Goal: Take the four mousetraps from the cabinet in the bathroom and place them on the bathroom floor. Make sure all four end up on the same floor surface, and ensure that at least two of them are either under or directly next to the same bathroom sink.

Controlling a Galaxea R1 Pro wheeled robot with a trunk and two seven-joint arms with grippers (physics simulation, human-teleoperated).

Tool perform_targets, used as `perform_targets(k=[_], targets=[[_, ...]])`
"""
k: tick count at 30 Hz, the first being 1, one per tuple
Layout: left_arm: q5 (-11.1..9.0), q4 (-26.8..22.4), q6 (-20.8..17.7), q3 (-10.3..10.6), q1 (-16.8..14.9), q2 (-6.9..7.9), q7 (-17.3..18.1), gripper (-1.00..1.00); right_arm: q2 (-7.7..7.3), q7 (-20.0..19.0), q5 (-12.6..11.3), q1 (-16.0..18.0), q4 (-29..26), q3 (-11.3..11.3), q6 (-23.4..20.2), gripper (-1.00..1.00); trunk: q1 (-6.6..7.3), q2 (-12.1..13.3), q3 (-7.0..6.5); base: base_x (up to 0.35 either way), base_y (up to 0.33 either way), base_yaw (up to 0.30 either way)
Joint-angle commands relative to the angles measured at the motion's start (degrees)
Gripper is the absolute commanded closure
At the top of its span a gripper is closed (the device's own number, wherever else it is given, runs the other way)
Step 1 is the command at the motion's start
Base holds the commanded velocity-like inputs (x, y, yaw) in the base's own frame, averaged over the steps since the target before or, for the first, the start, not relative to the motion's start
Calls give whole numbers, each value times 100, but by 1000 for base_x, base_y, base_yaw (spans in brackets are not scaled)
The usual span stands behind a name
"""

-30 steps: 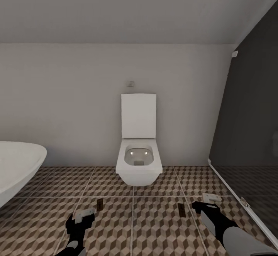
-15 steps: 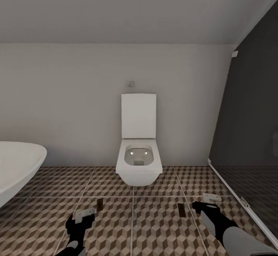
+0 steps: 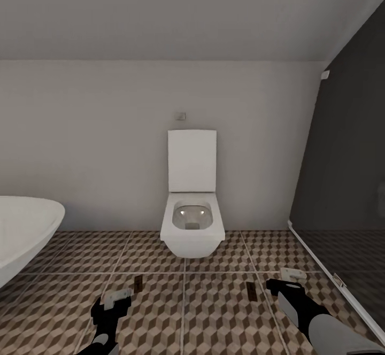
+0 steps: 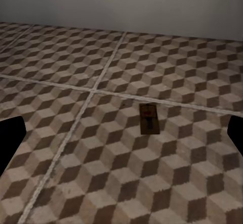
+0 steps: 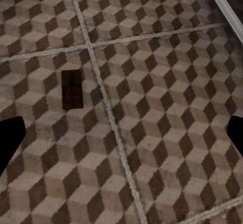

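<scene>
Two mousetraps lie flat on the cube-patterned bathroom floor (image 3: 214, 312) in front of the toilet. One mousetrap (image 3: 138, 284) (image 4: 149, 119) lies just ahead of my left gripper (image 3: 111, 306) (image 4: 121, 138). The other mousetrap (image 3: 250, 290) (image 5: 72, 89) lies on the floor to the left of my right gripper (image 3: 286, 288) (image 5: 121, 138). Both grippers hover low over the tiles, open, with nothing between their fingers. The cabinet and the sink are out of view.
A white square-edged toilet (image 3: 191, 221) with its lid raised stands against the far wall. The rim of a white oval bathtub (image 3: 24, 226) juts in at the left. A dark glass shower screen (image 3: 342, 194) with a white floor rail bounds the right side.
</scene>
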State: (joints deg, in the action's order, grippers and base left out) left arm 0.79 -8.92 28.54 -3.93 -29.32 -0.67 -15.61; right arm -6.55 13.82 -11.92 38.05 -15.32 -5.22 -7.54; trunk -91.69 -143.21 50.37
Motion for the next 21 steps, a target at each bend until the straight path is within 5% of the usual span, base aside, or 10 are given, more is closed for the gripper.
perform_targets(k=[1,21], targets=[[9,4,22,-38,-4,-3,6,-100,-6,33,-47,0,-16,-49,-37,-100,1,-3,6,0,0,0],[9,4,20,-29,-4,-8,5,-100,1,33,-48,0,-24,-54,-37,-100,419,760,-335,0,0,0]])
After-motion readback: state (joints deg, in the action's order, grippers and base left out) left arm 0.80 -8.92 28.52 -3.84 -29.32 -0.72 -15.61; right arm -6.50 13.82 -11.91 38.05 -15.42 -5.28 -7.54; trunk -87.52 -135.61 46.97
